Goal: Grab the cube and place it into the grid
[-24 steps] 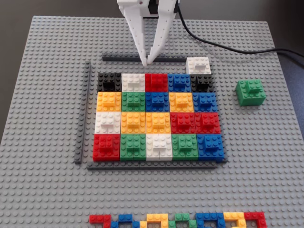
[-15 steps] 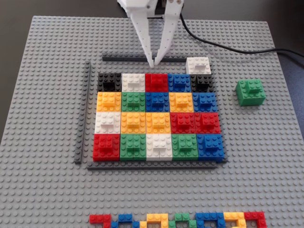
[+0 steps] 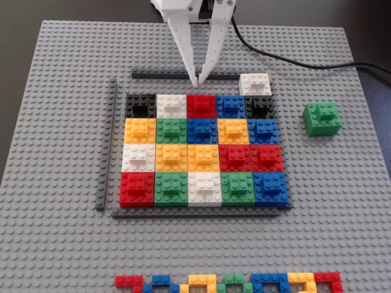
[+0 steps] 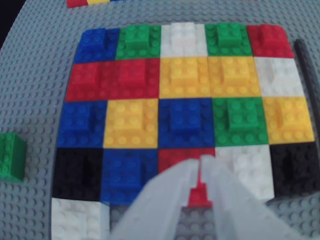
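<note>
Fixed view: the cube (image 3: pixel 322 118) sits alone on the grey baseplate (image 3: pixel 55 244), off at three o'clock from the grid (image 3: pixel 203 149), apart from it. At twelve o'clock of the grid, the gripper (image 3: pixel 198 81) hangs with fingertips pressed almost together, empty, above the red block (image 3: pixel 201 105). Wrist view: the cube (image 4: pixel 12 156) lies at nine o'clock.

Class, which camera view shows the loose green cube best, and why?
The fixed view: the whole cube sits unobstructed on the grey baseplate, right of the grid, with its studded top and raised brick clear. The wrist view catches only part of it, cut off at the left edge.
</note>
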`<action>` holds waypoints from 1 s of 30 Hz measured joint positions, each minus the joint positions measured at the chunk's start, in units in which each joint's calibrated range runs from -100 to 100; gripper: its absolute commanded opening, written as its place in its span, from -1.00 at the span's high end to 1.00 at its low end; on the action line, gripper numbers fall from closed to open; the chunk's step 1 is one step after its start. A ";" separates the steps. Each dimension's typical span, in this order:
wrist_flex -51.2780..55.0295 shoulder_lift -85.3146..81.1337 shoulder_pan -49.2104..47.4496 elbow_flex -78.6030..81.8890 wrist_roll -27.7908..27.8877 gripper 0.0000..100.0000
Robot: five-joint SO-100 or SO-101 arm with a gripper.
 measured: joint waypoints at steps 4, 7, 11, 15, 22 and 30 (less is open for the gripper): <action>0.39 0.00 -0.80 -2.21 0.00 1.00; 1.32 0.00 -1.60 -4.15 0.05 1.00; 2.98 0.25 -2.92 -6.00 -0.29 1.00; 5.03 1.61 -4.67 -11.83 -1.32 1.00; 10.21 9.75 -10.28 -27.71 -3.52 1.00; 16.61 28.16 -16.41 -48.19 -9.87 1.00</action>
